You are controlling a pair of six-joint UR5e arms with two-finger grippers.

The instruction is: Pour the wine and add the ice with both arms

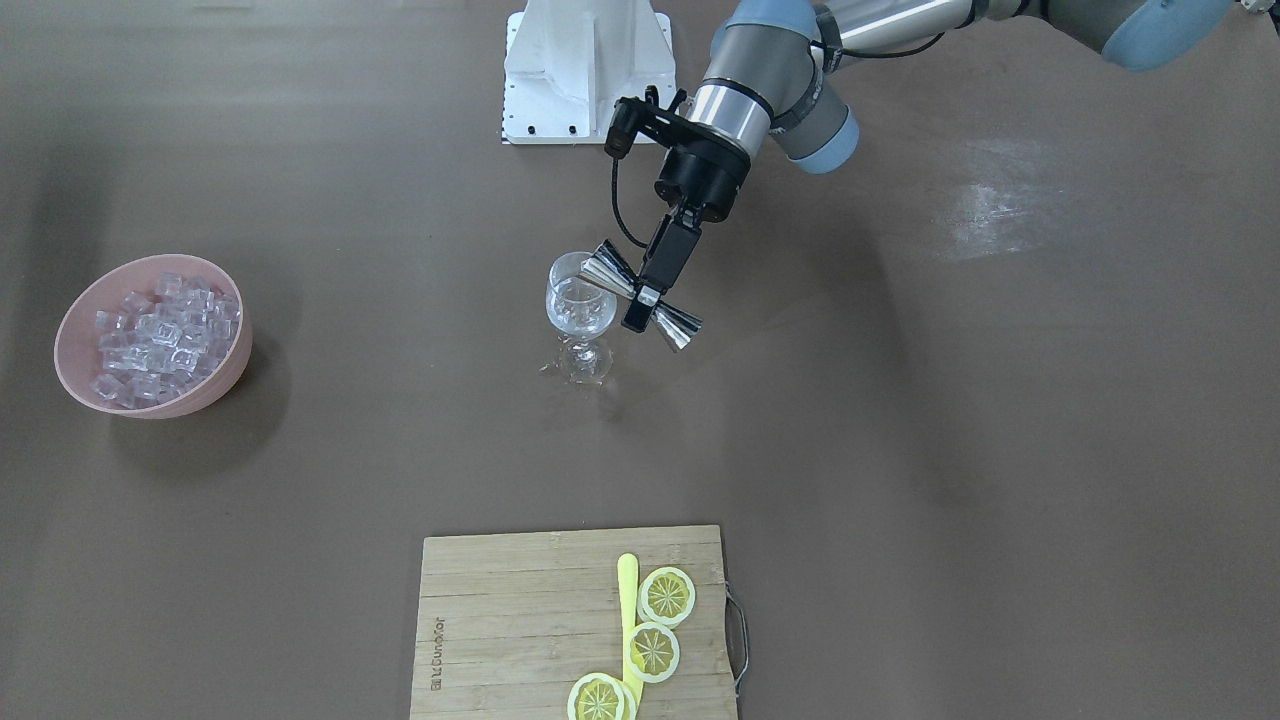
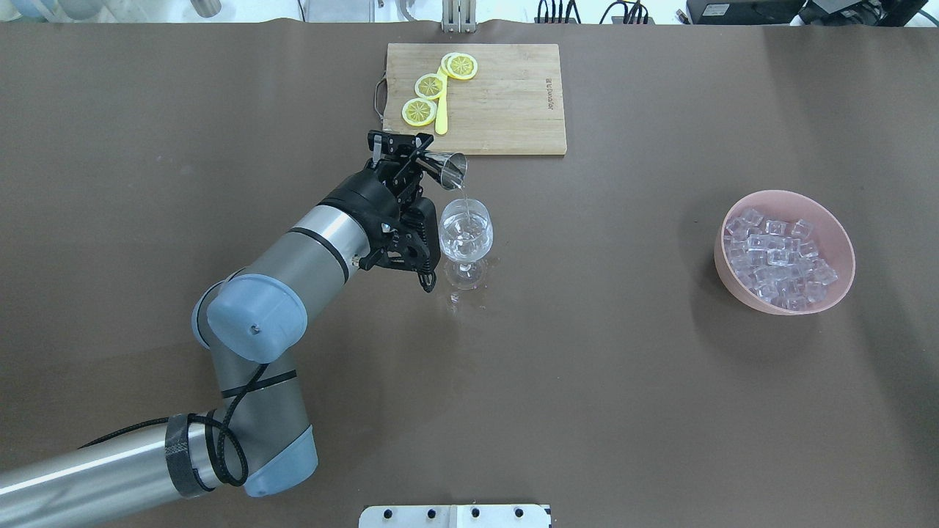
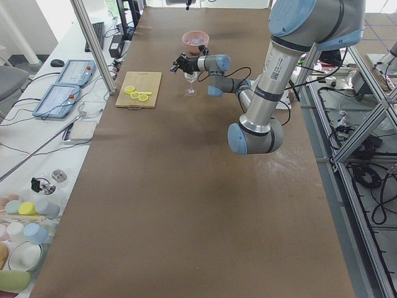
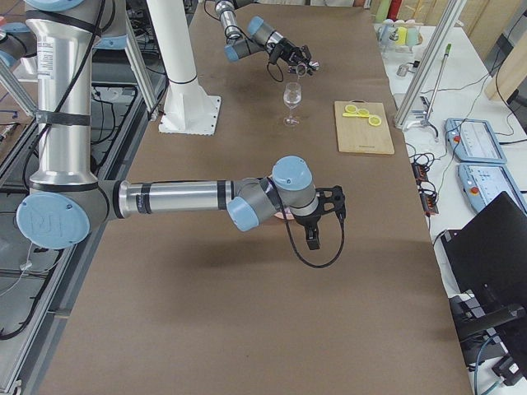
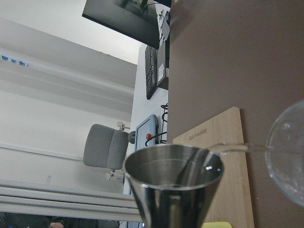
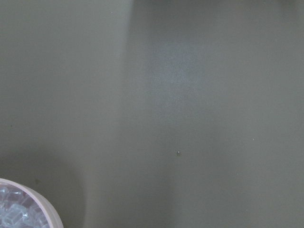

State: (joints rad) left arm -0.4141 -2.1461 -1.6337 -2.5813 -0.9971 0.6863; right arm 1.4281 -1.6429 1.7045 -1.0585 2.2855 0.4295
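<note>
Step in hand: the pour. The left end effector is pressed together on the waist of a steel jigger, pinching it. The jigger is tipped on its side with its mouth over the rim of the wine glass. The overhead view shows a thin clear stream of wine falling from the jigger lip into the bowl of the glass. The left wrist view shows the same thread leaving the cup. The glass stands upright on the worktop, free of the end effector, with some liquid already in it. We cannot read the level.

The ice lies untouched as a heap in the pink bowl, well apart from the glass, on the robot's right. The right end effector shows only in the side view, near that bowl. We cannot tell whether it is spread or closed. Its wrist camera catches only the bowl's rim at the frame corner.

We judge the task to be in its first half. The next move calls for emptying the jigger, levelling it and drawing it clear of the rim without knocking the glass. The right arm must then take up ice and carry it across to the glass.
</note>
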